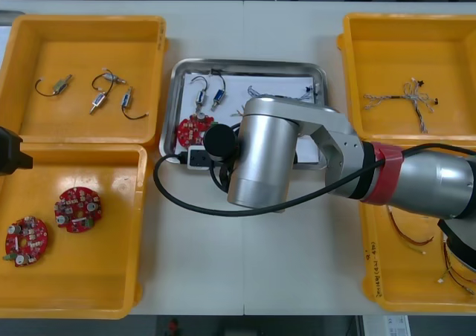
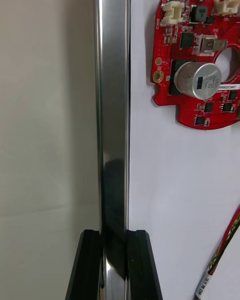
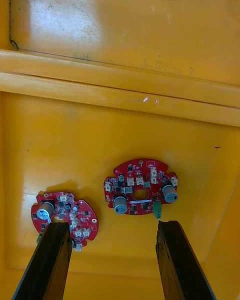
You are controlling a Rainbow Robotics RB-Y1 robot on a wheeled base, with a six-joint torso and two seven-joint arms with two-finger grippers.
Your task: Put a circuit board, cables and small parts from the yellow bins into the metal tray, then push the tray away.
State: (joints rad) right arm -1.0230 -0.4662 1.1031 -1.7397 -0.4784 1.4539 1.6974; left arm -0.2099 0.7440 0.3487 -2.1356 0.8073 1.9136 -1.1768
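The metal tray [image 1: 245, 63], white inside, holds a red circuit board [image 1: 193, 130], small metal parts [image 1: 209, 97] and a twisted blue and white cable [image 1: 309, 92]. My right arm [image 1: 260, 157] reaches over the tray's near edge. In the right wrist view, my right gripper [image 2: 114, 232] is shut on the tray's shiny rim [image 2: 112, 105], with the circuit board [image 2: 200, 55] inside beyond it and a red and yellow cable [image 2: 222, 260] beside the fingers. My left gripper [image 3: 114, 225] hangs open over the near left bin [image 3: 125, 130], above two circuit boards [image 3: 140, 187] [image 3: 65, 217].
The far left bin [image 1: 82, 24] holds small metal parts with black cables [image 1: 111, 83]. The near left bin [image 1: 141, 224] holds two boards [image 1: 77, 209]. Blue and white cables [image 1: 405, 98] lie in the far right bin; red and yellow cables [image 1: 409, 236] in the near right one.
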